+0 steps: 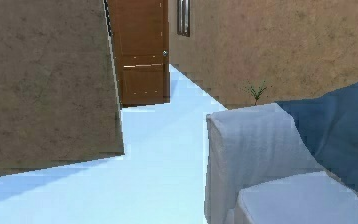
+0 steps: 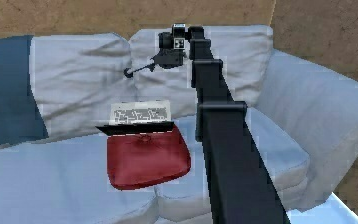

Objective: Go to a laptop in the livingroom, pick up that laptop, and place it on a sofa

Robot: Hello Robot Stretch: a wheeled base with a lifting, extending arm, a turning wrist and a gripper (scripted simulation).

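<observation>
Laptop [image 2: 142, 152] lies mid-seat on sofa [image 2: 67, 65]. Tool [image 2: 133, 71] up by back cushions; it looks empty. Placing looks done; next, pull arm [image 2: 227, 140] clear without nudging laptop.

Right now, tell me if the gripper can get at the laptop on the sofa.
Probably yes. The laptop lies uncovered on the sofa beside the arm; the gripper is farther out, by the back cushions, so retracting and lowering should do.
</observation>
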